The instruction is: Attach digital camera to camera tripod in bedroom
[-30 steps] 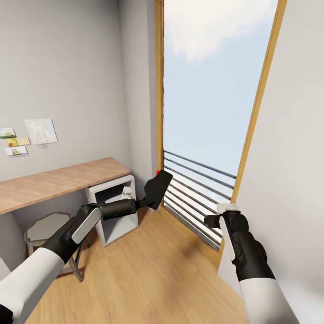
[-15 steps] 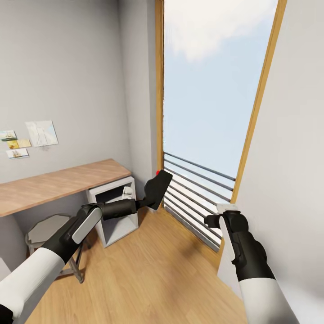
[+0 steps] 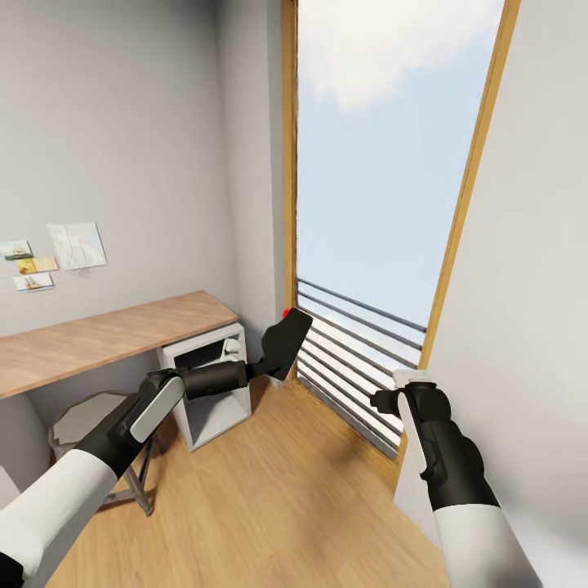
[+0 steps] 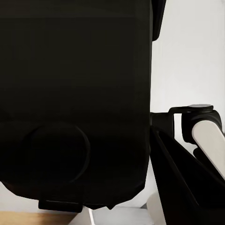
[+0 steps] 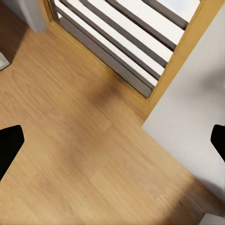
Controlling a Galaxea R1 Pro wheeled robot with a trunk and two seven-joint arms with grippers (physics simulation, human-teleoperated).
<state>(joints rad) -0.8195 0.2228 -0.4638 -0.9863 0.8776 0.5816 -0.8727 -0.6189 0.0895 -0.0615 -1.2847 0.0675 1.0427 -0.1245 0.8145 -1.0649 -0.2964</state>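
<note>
- The left gripper [image 3: 265,365] is near the middle of the head view. Its fingers are closed on the camera [image 3: 285,342].
- The camera is black, with a red button [image 3: 287,312] at its top corner. It is up in the air, above the floor [image 3: 269,498].
- In the left wrist view the camera [image 4: 75,103] is a big dark block very close to the lens, and one finger [image 4: 180,180] lies beside it.
- The right gripper [image 3: 406,390] is at the lower right of the head view. It holds nothing.
- In the right wrist view its fingers [image 5: 9,145] sit far apart at the two side edges, with wood floor [image 5: 79,159] between them.
- A tall window [image 3: 384,171] with a wood frame fills the top middle. Sky and clouds show through it.
- Dark rails [image 3: 359,339] cross the low part of the window, just behind the camera.
- A desk [image 3: 98,335] with a wood top runs along the left wall.
- A white cabinet [image 3: 208,384] stands under the desk's end, near the left arm.
- A grey stool [image 3: 86,420] sits under the desk at the lower left.
- Small pictures [image 3: 57,253] hang on the wall above the desk.
- A white wall [image 3: 523,286] is close by on the right side.
</note>
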